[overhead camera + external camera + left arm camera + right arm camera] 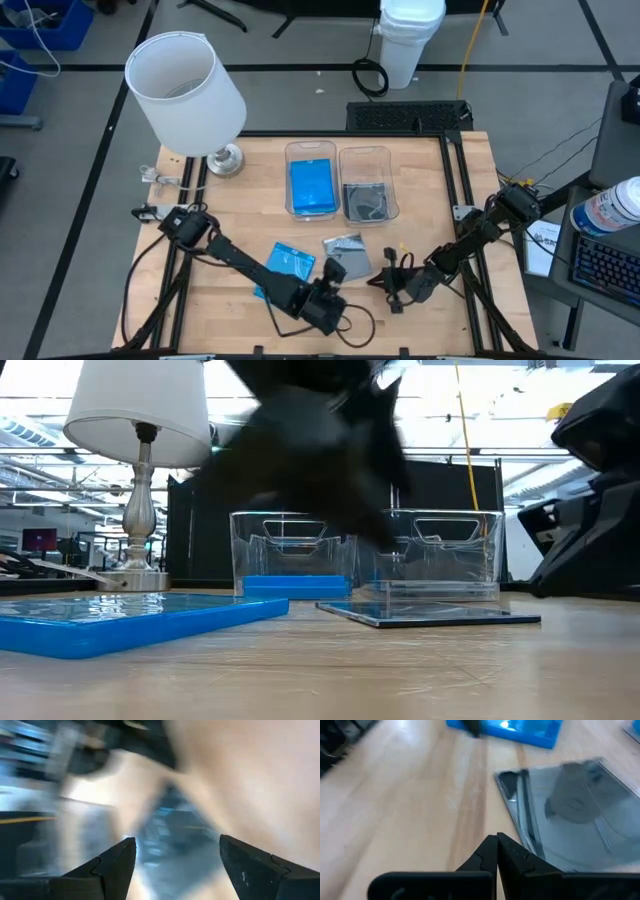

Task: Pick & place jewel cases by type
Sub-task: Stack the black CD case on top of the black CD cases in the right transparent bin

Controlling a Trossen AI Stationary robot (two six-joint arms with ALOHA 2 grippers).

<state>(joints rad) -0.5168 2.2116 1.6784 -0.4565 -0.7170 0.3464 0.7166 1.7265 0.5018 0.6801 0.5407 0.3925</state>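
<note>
Wooden table (250, 190), seen from above, carrying two clear bins side by side near the middle of the far edge. Left bin (311, 150) holds a blue case (312, 186); right bin (366, 156) holds a dark case (365, 203). On the open tabletop toward the near edge lie two more cases: a loose blue case (285, 264), flat, left of centre, partly covered by the left arm; and a loose grey case (350, 252), flat, just right of it and close to the table's middle. The two loose cases lie near each other; whether they touch cannot be told. Left gripper (335, 270) sits at the near edge of the loose grey case, fingers (117, 860) spread wide apart, with the grey case showing blurred between them in the left wrist view; nothing is pinched. Right gripper (497, 842) waits low over the table just right of the loose grey case, fingers pressed together and empty, the tips pointing toward that case's edge. From table height the loose blue case shows in front at left, and the grey case lies before the right bin. A lamp (190, 90) with a white shade stands at the far left corner of the table. A white bucket (410, 35) stands on the floor beyond the far edge.
</note>
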